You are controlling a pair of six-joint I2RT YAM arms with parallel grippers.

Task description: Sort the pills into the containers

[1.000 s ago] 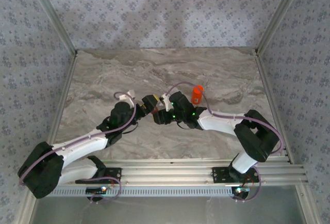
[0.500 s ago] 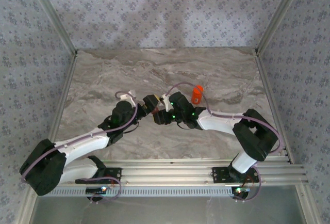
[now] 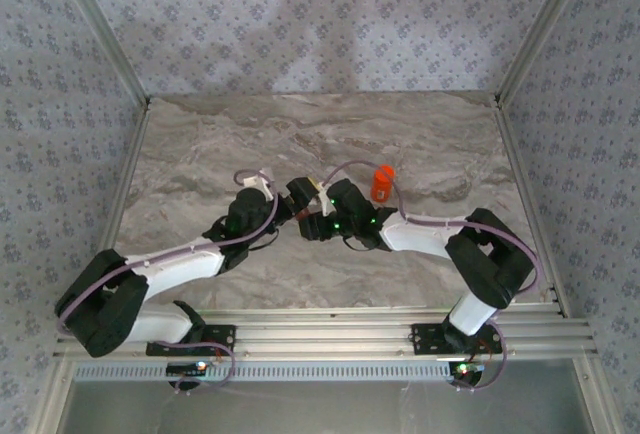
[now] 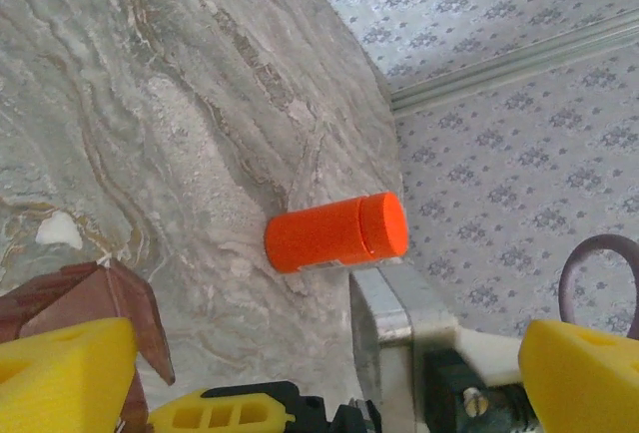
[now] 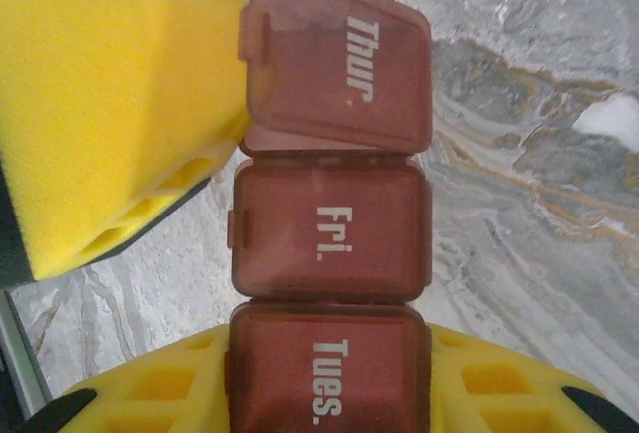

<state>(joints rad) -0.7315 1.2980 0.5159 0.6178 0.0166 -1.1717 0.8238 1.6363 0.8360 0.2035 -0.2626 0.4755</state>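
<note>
Moved: my left gripper point(image 3: 297, 194) has pushed forward and right since 1 second ago and sits just beside the right gripper point(image 3: 318, 222).
Left jaws: spread wide, holding nothing; 1 yellow finger point(image 5: 110, 124) touches the edge of the Thur. lid.
Right jaws: clamped on the pill box point(image 5: 329, 243) at the Tues. cell.
Pill box: mid-table between both grippers; 3 cells show, Thur. lid tilted out of line.
Orange bottle point(image 3: 381, 182): upright on the table point(image 3: 200, 154), near my right wrist.

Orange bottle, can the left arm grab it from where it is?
Probably, but it's tight. The left gripper is open and its camera sees bare table up to the orange bottle, yet the right arm sits close beside that path.
</note>
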